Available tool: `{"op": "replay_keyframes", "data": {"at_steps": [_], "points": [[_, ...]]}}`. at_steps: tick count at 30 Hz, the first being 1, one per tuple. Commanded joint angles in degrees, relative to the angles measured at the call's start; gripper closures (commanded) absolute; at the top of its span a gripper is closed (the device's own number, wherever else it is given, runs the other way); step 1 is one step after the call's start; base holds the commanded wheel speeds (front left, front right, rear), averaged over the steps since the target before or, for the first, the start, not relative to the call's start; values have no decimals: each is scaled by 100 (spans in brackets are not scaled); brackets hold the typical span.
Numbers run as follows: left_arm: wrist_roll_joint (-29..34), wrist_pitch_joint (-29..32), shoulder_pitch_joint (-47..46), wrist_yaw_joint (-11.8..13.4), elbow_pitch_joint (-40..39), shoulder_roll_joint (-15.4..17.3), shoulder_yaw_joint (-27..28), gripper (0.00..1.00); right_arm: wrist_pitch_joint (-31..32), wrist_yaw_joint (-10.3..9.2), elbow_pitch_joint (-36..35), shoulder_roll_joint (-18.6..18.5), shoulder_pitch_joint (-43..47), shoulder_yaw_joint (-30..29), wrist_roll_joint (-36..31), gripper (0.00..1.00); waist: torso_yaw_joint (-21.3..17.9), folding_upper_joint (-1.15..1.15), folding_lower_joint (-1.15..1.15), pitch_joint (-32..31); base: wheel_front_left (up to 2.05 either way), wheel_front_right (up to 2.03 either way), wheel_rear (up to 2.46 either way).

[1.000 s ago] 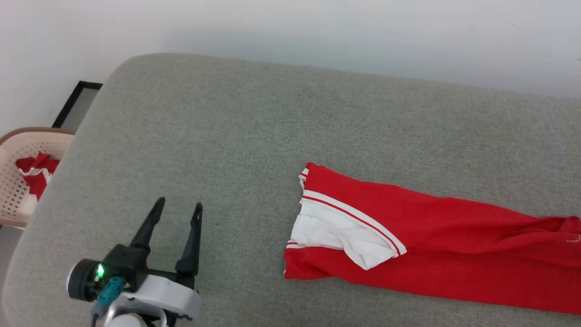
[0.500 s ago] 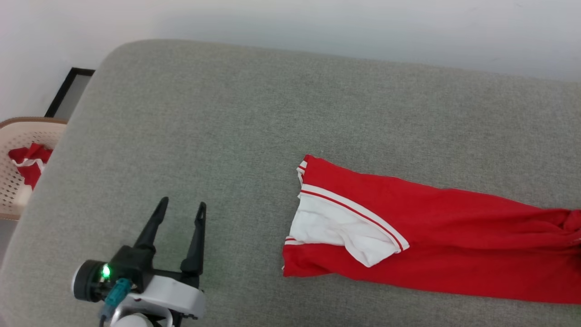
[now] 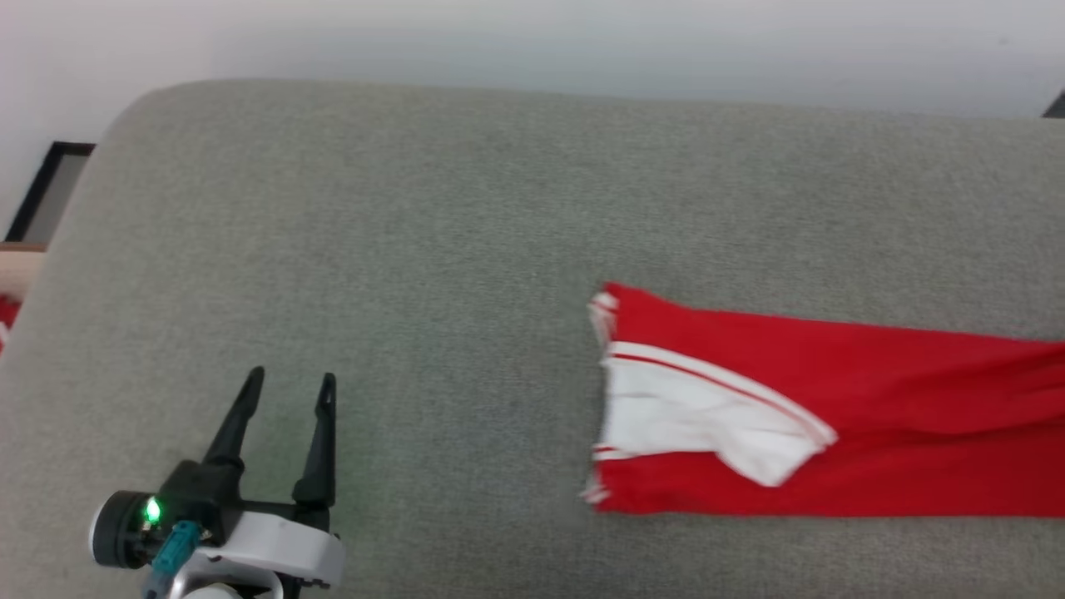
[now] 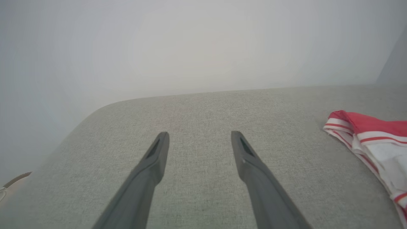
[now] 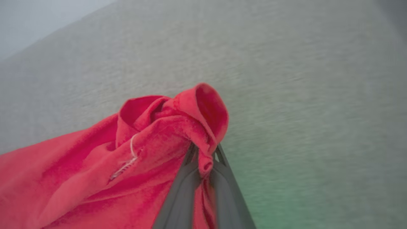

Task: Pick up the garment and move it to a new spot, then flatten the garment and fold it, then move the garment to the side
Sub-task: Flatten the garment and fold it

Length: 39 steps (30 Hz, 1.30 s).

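Observation:
The garment (image 3: pixel 874 420), a bright red jersey with a white panel and white stripe trim, lies stretched along the right half of the grey cushion (image 3: pixel 466 249) and runs off the right edge of the head view. Its striped end (image 4: pixel 369 140) shows at the right of the left wrist view. My left gripper (image 3: pixel 287 389) hovers open over bare cushion at the lower left, well apart from the garment, with nothing between its fingers (image 4: pixel 155 159). In the right wrist view my right gripper (image 5: pixel 204 152) is shut on a bunched red fold of the garment (image 5: pixel 178 121).
A pale basket rim with a bit of red cloth (image 3: pixel 5 309) peeks in at the far left edge. Grey floor edged by a black skirting strip at the foot of the white wall shows beyond the cushion's rounded left corner. Bare cushion spreads between my left gripper and the garment.
My right gripper has closed on the garment's far end. The head camera has turned right, so basket and cushion slid left in view. The garment looks pulled straighter and tauter.

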Motion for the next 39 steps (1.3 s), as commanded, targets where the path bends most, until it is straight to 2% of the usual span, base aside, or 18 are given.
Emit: {"op": "replay_keyframes", "data": {"at_steps": [1,4,5,10,14,24,29,34,39], "points": [[64,3,58,-30,-43,-31,68,0,-88,-11,146,-237,-80,-185,-100,100,-175,0,0,77,0,0,0],[89,4,52,-39,-76,-56,129,0,-233,-11,396,-671,-155,-340,-370,100,-251,0,0,151,0,0,0],[97,3,37,-42,-78,-67,143,0,-269,-11,459,-716,-208,-402,-404,100,-272,0,0,177,0,0,0],[105,3,-10,-52,-67,-85,186,0,-198,-10,376,-751,-337,-626,-365,100,-330,0,0,212,0,0,0],[94,3,-19,-71,-32,-123,196,0,-189,-10,-134,-766,-241,-462,-758,100,-335,0,0,176,0,0,0],[51,3,178,-93,85,-291,152,0,782,-10,-2827,-17,331,-190,-1087,100,-192,0,0,-96,0,0,0],[6,4,195,-88,131,-398,75,0,1354,-10,-3837,591,514,-78,-1413,100,-11,0,0,-187,0,0,0],[-60,3,216,-92,182,-442,-6,0,1843,-10,-4340,1143,532,-1,-1768,100,216,0,0,-241,0,0,0],[-121,3,209,-94,167,-478,-131,0,2124,-10,-4408,1541,511,34,-2090,100,421,0,0,-212,0,0,0]]}}
